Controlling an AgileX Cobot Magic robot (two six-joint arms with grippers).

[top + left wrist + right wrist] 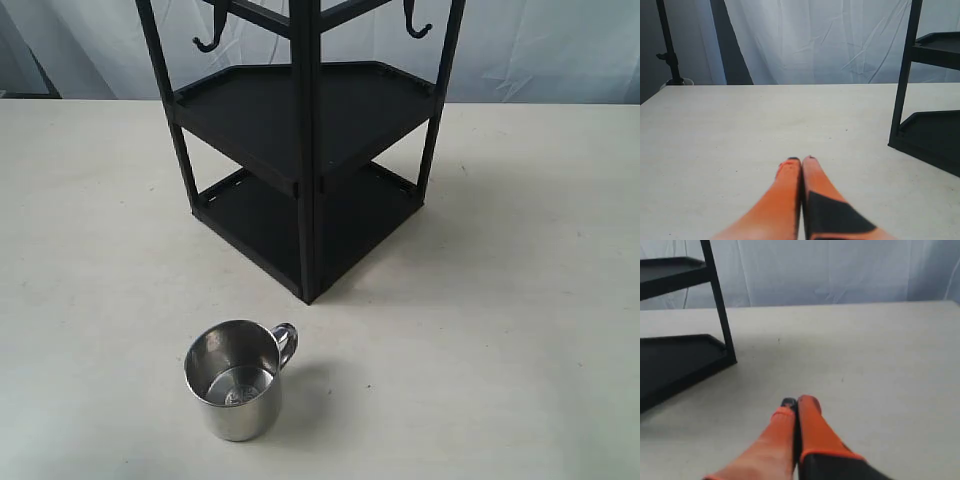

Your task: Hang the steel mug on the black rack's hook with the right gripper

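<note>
The steel mug (pixel 236 378) stands upright on the pale table, in front of the black rack (pixel 305 150), its handle pointing to the right and back. Two black hooks hang from the rack's top bars, one hook (pixel 208 40) on the left and another (pixel 416 25) on the right. Neither arm shows in the exterior view. My right gripper (pixel 799 402) is shut with nothing between its orange fingers, well above the table beside the rack (pixel 680 355). My left gripper (pixel 801 160) is also shut and empty, with the rack (pixel 927 120) off to one side. No wrist view shows the mug.
A wrinkled white curtain (pixel 540 50) hangs behind the table. A dark stand pole (pixel 667 45) rises at the table's far corner in the left wrist view.
</note>
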